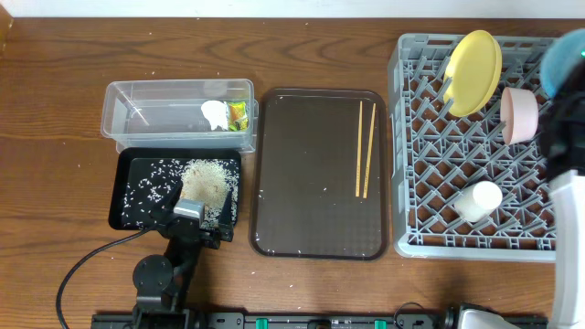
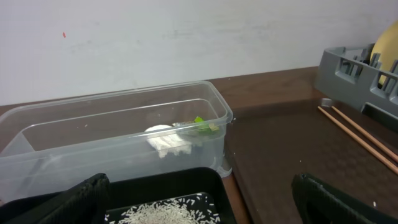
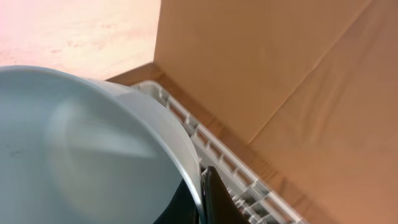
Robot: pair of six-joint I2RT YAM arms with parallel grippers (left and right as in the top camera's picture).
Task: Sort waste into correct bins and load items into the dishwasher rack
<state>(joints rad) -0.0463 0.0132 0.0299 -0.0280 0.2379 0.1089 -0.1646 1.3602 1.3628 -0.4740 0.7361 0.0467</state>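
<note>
Two wooden chopsticks; two bowls, one pink bowl and one light blue bowl; one yellow plate; one white cup; one dishwasher rack; one clear tub; one black tray; one brown serving tray; one tissue; one wrapper; rice grains too many to count.

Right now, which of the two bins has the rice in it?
The shallow black tray: rice grains lie heaped and scattered in it. The clear tub beside it holds only the white tissue and the green-and-yellow wrapper.
</note>
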